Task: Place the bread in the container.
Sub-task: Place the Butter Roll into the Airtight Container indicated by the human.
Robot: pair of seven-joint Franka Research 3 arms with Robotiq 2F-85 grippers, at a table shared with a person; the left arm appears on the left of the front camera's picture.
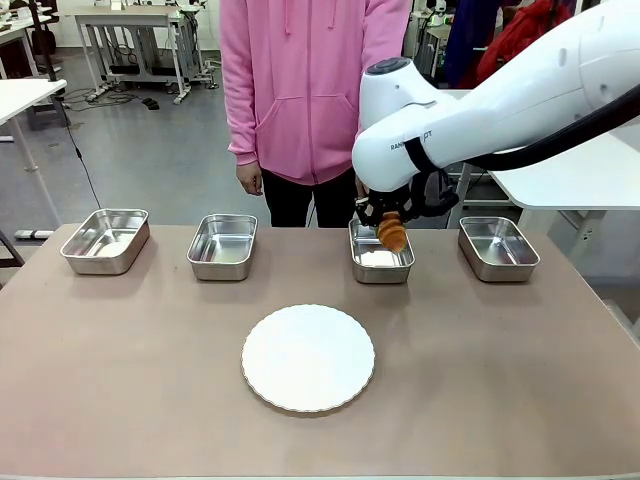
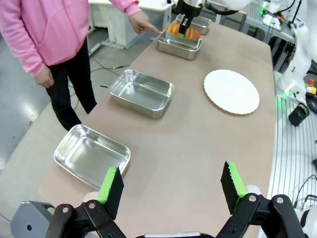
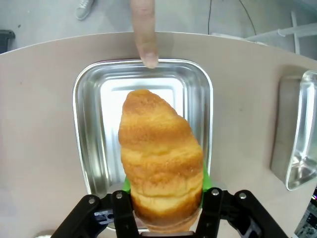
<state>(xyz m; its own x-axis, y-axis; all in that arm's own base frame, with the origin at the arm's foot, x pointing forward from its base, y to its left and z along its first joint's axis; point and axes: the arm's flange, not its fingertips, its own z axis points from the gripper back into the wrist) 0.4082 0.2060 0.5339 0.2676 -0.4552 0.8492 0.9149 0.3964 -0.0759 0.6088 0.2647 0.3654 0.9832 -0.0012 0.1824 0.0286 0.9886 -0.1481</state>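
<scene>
The bread (image 3: 161,158), a golden-brown croissant, hangs just above the container (image 3: 89,144), a shiny steel pan. My right gripper (image 3: 163,210) is shut on the croissant's near end. In the front view the bread (image 1: 392,233) is held by the right gripper (image 1: 388,222) over the third pan from the left, the container (image 1: 381,263). A person's finger (image 3: 144,34) points at the pan's far rim. My left gripper (image 2: 171,191) stands open over bare table, with the bread (image 2: 182,30) and container (image 2: 179,45) far off.
Three more steel pans (image 1: 105,240) (image 1: 222,246) (image 1: 497,247) line the far side of the table. A round white scalloped plate (image 1: 308,357) lies in the middle. The person in a pink hoodie (image 1: 300,80) stands at the far edge.
</scene>
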